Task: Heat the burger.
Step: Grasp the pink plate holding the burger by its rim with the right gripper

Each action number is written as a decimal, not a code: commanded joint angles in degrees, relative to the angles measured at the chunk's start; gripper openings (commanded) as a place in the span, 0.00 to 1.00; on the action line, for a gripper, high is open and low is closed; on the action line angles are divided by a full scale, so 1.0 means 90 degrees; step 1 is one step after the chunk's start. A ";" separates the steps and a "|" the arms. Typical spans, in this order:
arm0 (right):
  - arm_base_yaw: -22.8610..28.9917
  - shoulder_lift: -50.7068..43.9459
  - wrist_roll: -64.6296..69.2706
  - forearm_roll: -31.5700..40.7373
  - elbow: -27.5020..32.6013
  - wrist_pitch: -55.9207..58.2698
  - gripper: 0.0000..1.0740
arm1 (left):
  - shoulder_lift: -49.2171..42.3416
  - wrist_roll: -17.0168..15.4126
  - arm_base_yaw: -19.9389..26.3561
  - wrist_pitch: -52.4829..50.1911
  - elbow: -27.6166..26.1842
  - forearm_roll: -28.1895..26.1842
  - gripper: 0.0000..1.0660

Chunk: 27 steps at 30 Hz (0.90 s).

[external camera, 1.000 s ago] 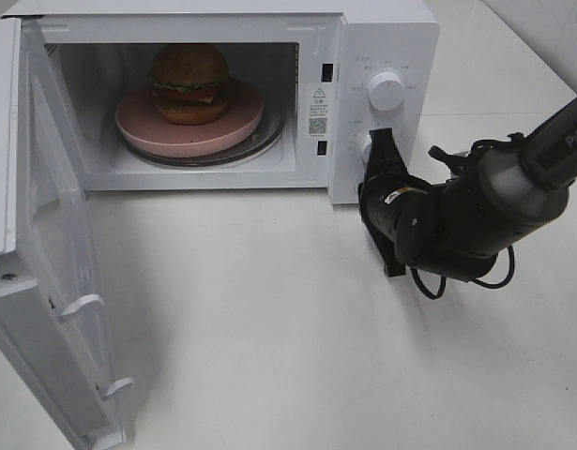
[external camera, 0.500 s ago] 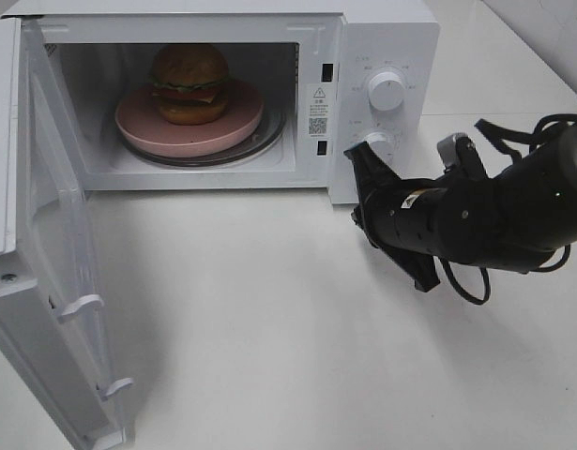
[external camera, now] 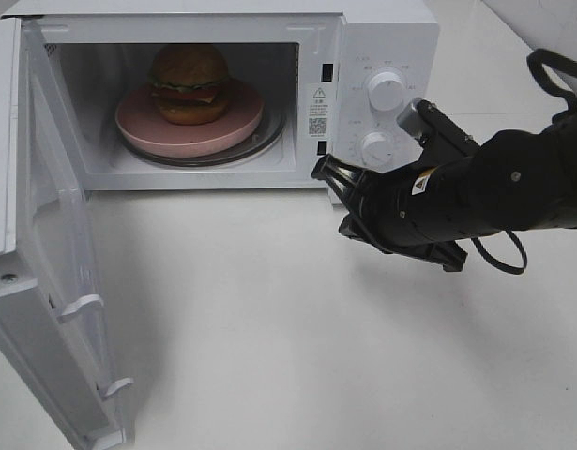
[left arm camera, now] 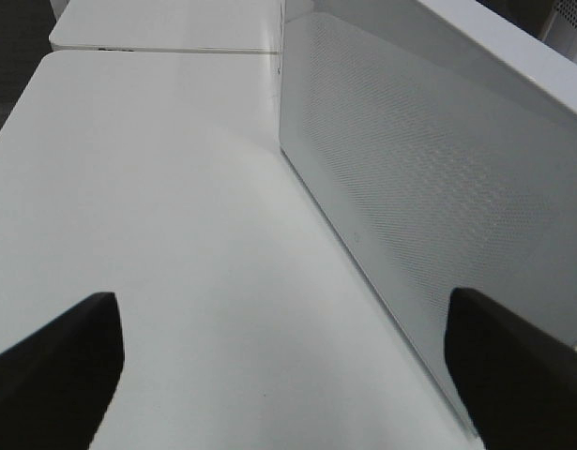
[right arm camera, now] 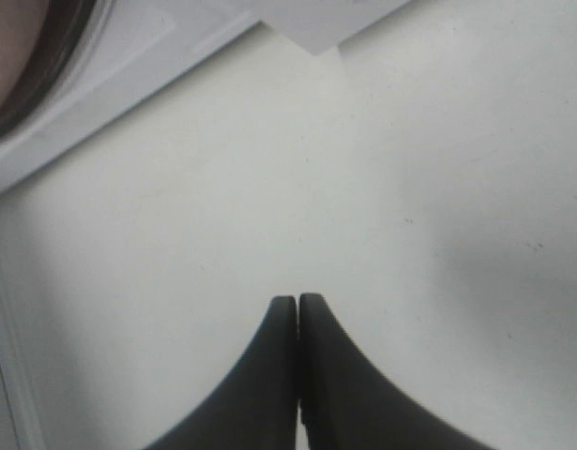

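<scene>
The burger sits on a round pink plate on the glass turntable inside the open white microwave. My right gripper hangs low over the table just in front of the microwave's control panel, below the lower knob. In the right wrist view its fingers are pressed together and hold nothing. My left gripper is out of the exterior high view. In the left wrist view its fingertips stand wide apart, over the table beside a white perforated microwave panel.
The microwave door swings wide open to the left and reaches the table's front edge. The upper knob is on the control panel. The white table spreads in front. A black cable loops under the right arm.
My right gripper has moved left and away from the lower knob, turning from upright to lying across. It now sits in front of the panel's lower left corner. Burger and door are unchanged.
</scene>
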 commanded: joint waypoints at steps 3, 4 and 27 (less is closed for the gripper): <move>-0.0032 -0.0337 -0.1140 -0.0089 -0.0013 0.1152 0.02 | -0.0127 -0.0013 -0.0006 -0.0076 0.0025 -0.0064 0.82; -0.0032 -0.0369 -0.1299 -0.0089 -0.0013 0.1356 0.02 | -0.0127 -0.0013 -0.0006 -0.0076 0.0025 -0.0064 0.82; -0.0032 -0.0560 -0.6805 -0.0936 -0.1649 0.5940 0.06 | -0.0127 -0.0013 -0.0006 -0.0076 0.0025 -0.0064 0.82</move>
